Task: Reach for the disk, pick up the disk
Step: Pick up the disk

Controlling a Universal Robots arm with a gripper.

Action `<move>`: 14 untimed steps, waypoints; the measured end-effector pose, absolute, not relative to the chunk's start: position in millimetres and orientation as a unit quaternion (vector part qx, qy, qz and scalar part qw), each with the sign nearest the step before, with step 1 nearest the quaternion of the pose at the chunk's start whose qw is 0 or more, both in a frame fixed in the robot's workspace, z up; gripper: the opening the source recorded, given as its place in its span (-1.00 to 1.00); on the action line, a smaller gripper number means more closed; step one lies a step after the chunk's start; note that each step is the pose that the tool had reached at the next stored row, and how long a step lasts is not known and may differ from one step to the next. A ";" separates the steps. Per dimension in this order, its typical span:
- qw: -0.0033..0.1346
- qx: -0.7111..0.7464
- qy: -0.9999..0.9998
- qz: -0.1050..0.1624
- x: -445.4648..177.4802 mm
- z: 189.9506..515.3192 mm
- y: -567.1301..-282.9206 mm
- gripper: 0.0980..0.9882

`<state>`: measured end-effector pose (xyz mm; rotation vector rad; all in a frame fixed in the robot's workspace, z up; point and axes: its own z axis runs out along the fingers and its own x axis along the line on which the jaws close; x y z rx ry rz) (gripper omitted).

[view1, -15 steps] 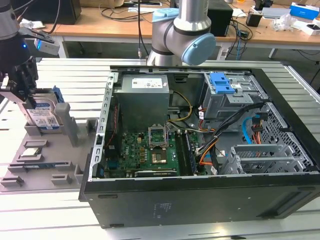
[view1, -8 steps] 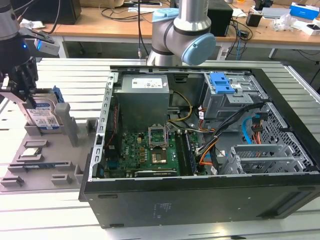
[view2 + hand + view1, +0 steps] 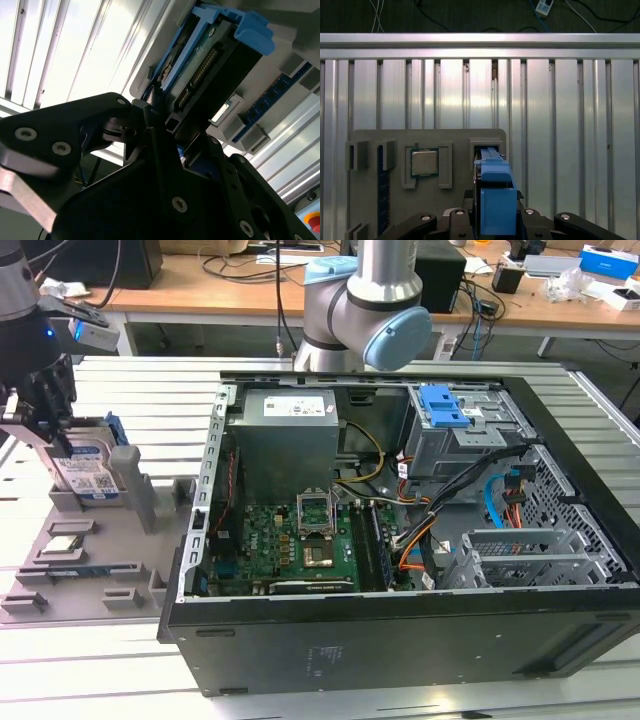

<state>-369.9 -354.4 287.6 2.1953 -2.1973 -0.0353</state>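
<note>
Aluminium slats make up the single table (image 3: 140, 390) that carries everything. One black computer case (image 3: 400, 635) lies open across its middle and towards the edge at the exterior view's right. Inside it is one grey drive cage (image 3: 470, 445) with a blue latch, which is not the target. One robot arm (image 3: 365, 310) rises behind the case.

One grey fixture tray (image 3: 150, 575) lies along the table's edge at the exterior view's left. The one disk (image 3: 88, 475) stands on edge in a slot at the tray's far edge. Its label faces the exterior camera and its blue bracket runs along its upper side. In the first wrist view the bracket points up out of the slot, so the disk is not yet lifted.

The one gripper (image 3: 52, 435) is down over the top of the disk and straddles it. I cannot tell whether the claw is pressing on the disk or merely sits around it.

One small square silver chip (image 3: 424, 162) lies in its own recess nearer the tray's middle, apart from the disk.

By my reading the reach is complete and the work is at the grasp. Getting the disk out would call for a firm hold on both faces. It would also need a straight pull along the slot walls, since a tilt could jam the bracket.
</note>
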 end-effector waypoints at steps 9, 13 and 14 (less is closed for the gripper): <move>0.018 0.707 -0.707 -0.011 -369.9 292.6 -354.4 -0.40; 0.018 0.707 -0.707 -0.011 -369.8 296.4 -354.4 -0.40; 0.018 0.707 -0.707 -0.011 -369.8 297.2 -354.4 -0.40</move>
